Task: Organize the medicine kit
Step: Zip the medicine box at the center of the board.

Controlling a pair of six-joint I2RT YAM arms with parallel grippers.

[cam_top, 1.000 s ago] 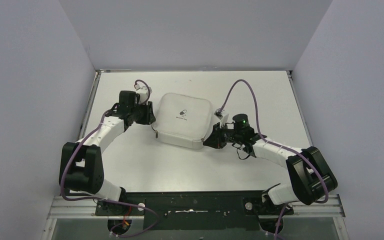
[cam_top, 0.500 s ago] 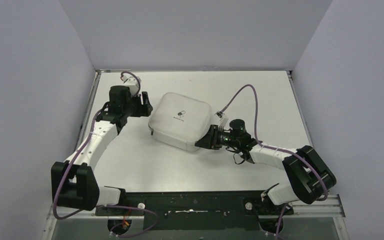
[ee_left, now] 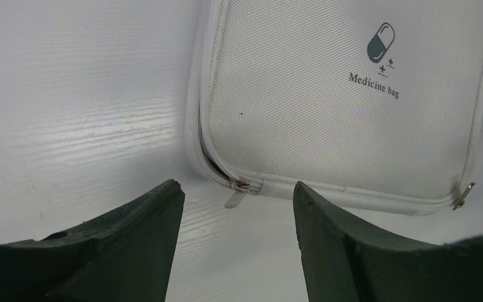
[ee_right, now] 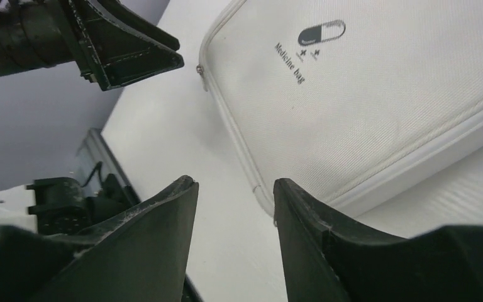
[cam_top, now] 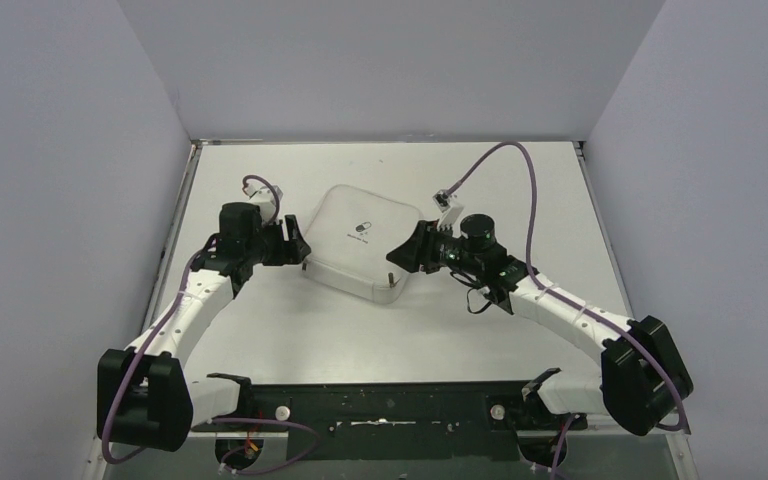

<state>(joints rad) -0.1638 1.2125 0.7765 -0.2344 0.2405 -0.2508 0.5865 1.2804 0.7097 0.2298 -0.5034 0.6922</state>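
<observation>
The medicine kit (ee_left: 327, 119) carries the dark printed words "Medicine bag" on its white fabric lid, just under a two-tone pill sign (ee_left: 380, 42) with small plus marks.

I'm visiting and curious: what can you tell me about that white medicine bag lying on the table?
The medicine bag is a square, rounded-corner pouch of pale woven fabric, printed with a pill logo and "Medicine bag". A zip runs round its edge with two metal pulls; a dark gap shows beside one. It lies flat on the table, logo up, between the open left gripper and right gripper, neither holding it.
</observation>
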